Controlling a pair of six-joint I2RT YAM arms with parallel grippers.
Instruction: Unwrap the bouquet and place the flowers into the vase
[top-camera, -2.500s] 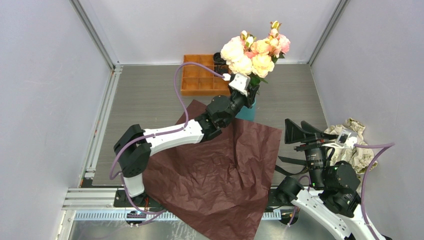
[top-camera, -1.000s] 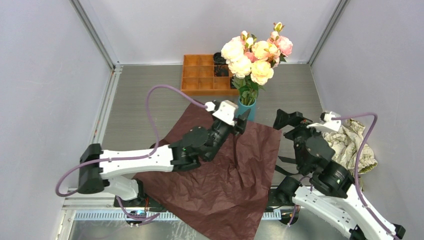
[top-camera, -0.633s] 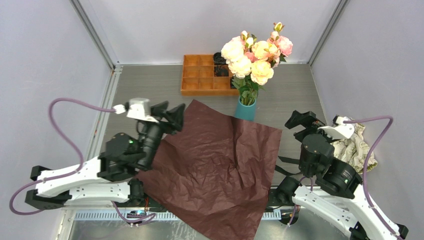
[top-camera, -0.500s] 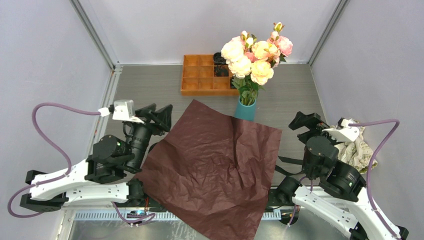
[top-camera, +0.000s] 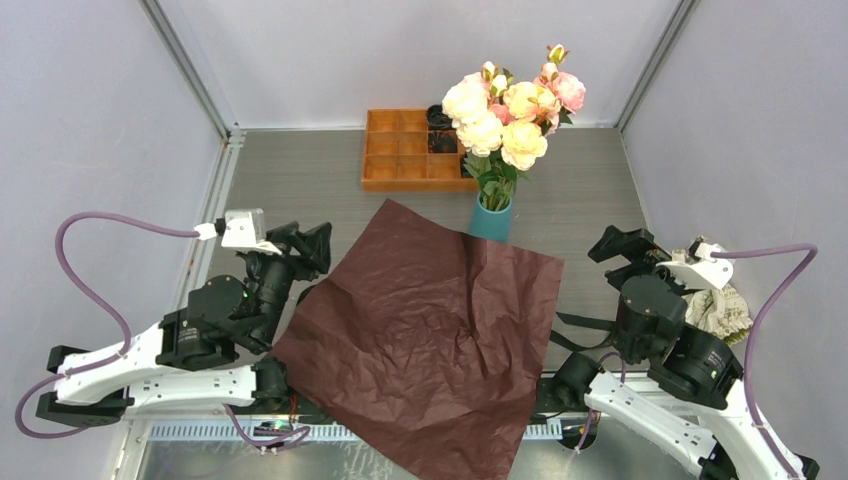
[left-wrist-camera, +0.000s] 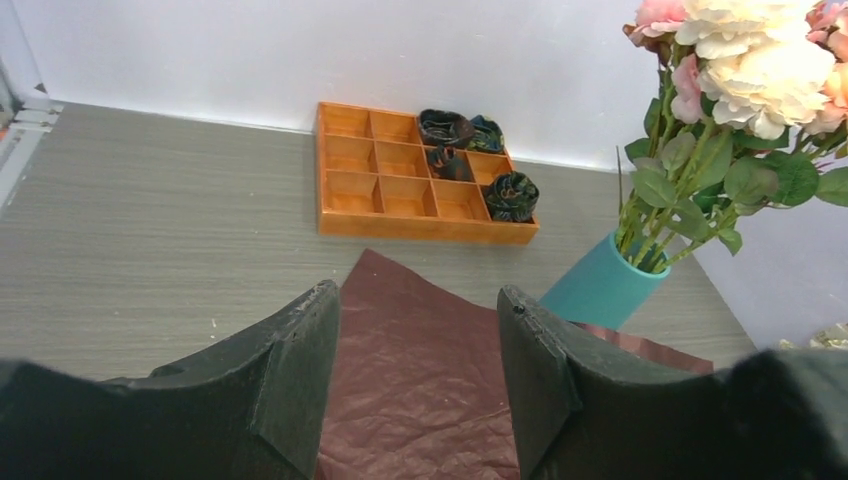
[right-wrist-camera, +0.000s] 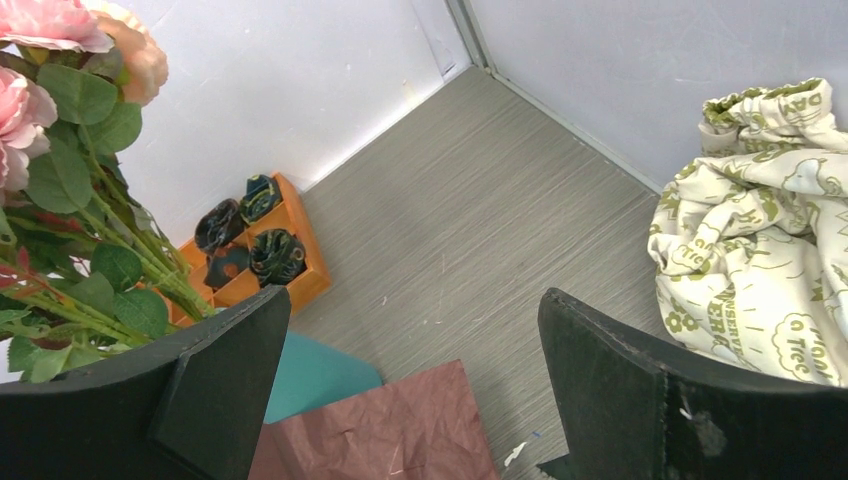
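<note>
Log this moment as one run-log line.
flowers: upright in vase | paper: spread flat, nothing on it | left gripper: open, empty | right gripper: open, empty | task: looks done

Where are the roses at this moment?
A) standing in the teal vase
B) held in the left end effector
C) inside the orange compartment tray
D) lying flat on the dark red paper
A: the green stems of the roses go down into the mouth of the teal vase, which stands upright.
</note>
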